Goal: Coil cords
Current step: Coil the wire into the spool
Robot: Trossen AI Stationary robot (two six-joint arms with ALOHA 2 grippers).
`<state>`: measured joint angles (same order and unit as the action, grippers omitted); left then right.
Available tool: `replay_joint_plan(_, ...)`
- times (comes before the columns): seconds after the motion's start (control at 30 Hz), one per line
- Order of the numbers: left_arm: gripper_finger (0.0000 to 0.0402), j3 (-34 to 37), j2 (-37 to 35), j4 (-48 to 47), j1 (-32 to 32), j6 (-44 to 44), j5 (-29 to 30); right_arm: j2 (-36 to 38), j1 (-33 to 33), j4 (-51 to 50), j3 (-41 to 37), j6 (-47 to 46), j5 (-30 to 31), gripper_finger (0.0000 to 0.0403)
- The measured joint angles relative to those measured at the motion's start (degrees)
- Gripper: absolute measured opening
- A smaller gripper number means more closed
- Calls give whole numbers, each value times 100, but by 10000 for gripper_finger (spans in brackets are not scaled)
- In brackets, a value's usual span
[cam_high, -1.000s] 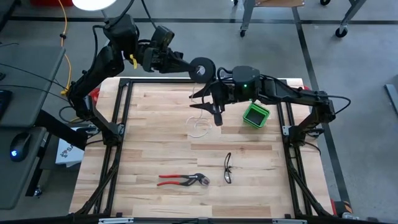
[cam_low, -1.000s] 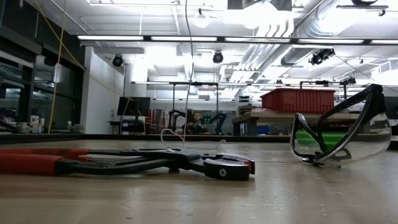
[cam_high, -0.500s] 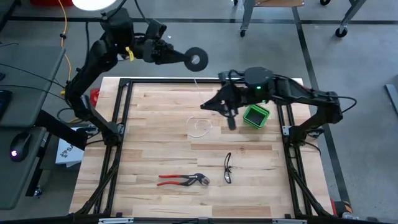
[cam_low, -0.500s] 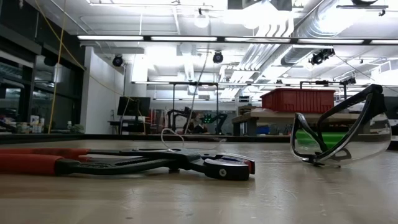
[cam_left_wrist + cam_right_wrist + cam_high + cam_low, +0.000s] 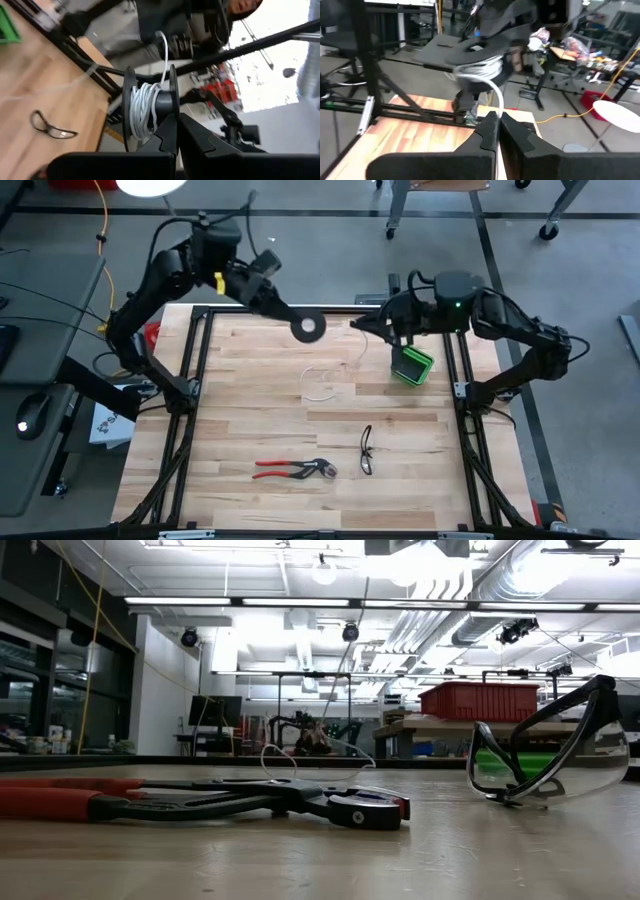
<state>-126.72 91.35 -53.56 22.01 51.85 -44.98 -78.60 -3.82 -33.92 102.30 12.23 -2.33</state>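
Note:
A small black round spool (image 5: 308,326) with white cord wound on it (image 5: 145,112) hangs over the table's far edge, held by my left gripper (image 5: 290,315). My right gripper (image 5: 364,326) is to the spool's right, shut on the thin white cord (image 5: 496,100). The spool shows blurred in the right wrist view (image 5: 479,64). A loose loop of the cord (image 5: 322,383) lies on the wooden table and shows behind the pliers in the low view (image 5: 300,754). My left gripper pinches the rim of one of the spool's flanges (image 5: 173,116) between its two fingers. The spool is lifted clear of the table. My right gripper pinches the cord (image 5: 498,106) between its two fingers. The cord arcs from the spool to the fingers; it is lifted clear there.
A green box (image 5: 411,365) stands at the far right, just below my right gripper. Red-handled pliers (image 5: 292,469) and clear safety glasses (image 5: 366,450) lie near the front edge. A black frame (image 5: 200,340) runs round the table.
My left gripper has swung the spool up and toward the far edge, then brought it back down toward the table's far edge. My right gripper has gone toward the table's right and far side, drawing the cord along. The loop on the table has been pulled into a new shape.

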Motion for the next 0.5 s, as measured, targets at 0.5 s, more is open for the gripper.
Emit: replay_joint_plan(0.5,0,0,1154,4120,-618,2129,-1282,-90,-191,1060,0,285,-281,0)
